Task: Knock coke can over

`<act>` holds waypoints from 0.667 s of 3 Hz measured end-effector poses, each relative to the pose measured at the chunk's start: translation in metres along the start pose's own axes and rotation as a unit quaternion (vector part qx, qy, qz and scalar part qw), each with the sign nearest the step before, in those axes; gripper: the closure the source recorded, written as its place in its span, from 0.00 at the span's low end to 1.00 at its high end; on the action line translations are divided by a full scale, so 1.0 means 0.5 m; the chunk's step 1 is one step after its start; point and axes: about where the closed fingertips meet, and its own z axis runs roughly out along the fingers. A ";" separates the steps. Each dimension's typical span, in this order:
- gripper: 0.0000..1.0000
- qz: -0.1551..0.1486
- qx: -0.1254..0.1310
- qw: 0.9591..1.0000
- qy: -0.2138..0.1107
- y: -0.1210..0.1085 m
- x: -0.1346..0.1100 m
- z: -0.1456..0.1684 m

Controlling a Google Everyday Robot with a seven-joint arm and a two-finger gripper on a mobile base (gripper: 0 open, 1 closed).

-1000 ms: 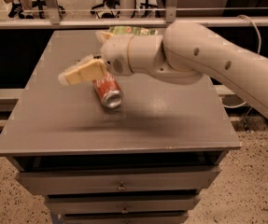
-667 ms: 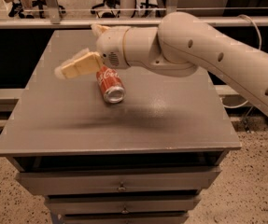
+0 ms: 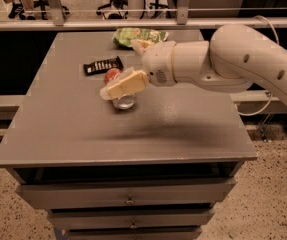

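The coke can (image 3: pixel 112 75) lies on its side on the grey table (image 3: pixel 73 129), its silver end (image 3: pixel 124 102) facing the camera. My gripper (image 3: pixel 119 69) comes in from the right on the white arm (image 3: pixel 233 59) and hovers just over the can. Its fingers are spread open and hold nothing. The lower cream finger (image 3: pixel 127 84) lies across the can and hides its middle; the other finger (image 3: pixel 140 44) points toward the back of the table.
A black candy bar wrapper (image 3: pixel 102 65) lies just behind and to the left of the can. A green chip bag (image 3: pixel 139 36) sits at the table's back edge. A rail (image 3: pixel 133 23) runs behind the table, with drawers (image 3: pixel 129 199) below the front edge.
The gripper has moved to the right, over the can, which uncovers the wrapper and the chip bag. The can stays on its side, its end still turned toward the camera.
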 end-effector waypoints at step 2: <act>0.00 -0.025 0.009 0.999 0.044 -0.019 0.090 -0.162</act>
